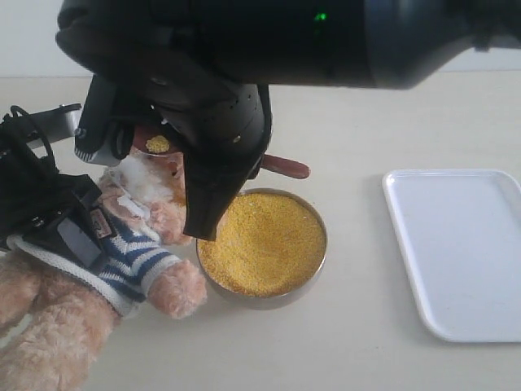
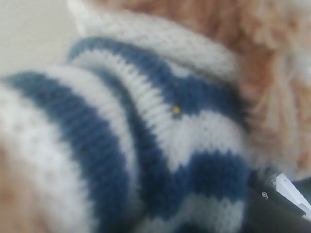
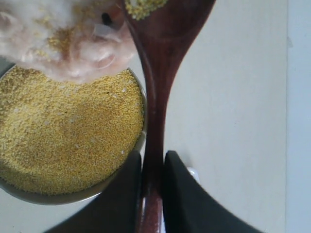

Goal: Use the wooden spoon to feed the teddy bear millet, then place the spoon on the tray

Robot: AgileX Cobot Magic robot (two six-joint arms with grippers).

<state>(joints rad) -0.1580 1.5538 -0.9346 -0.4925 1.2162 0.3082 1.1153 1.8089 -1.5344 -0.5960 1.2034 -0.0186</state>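
Note:
The teddy bear (image 1: 134,261) lies on its back at the left in its blue-and-white striped shirt (image 2: 160,126). My left gripper (image 1: 69,232) is shut on its body, and the shirt fills the left wrist view. My right gripper (image 3: 153,167) is shut on the slim handle of the wooden spoon (image 3: 163,73). The spoon's bowl (image 1: 157,144) carries a little millet and sits at the bear's white muzzle (image 1: 138,175). The handle end (image 1: 286,167) sticks out behind the right gripper (image 1: 216,191). Millet (image 1: 264,240) fills the round metal bowl (image 3: 29,198) beside the bear.
The white tray (image 1: 460,248) lies flat at the right, apart from the bowl. The right arm's black body (image 1: 244,37) spans the top of the exterior view and hides the table behind it. Bare table lies between bowl and tray.

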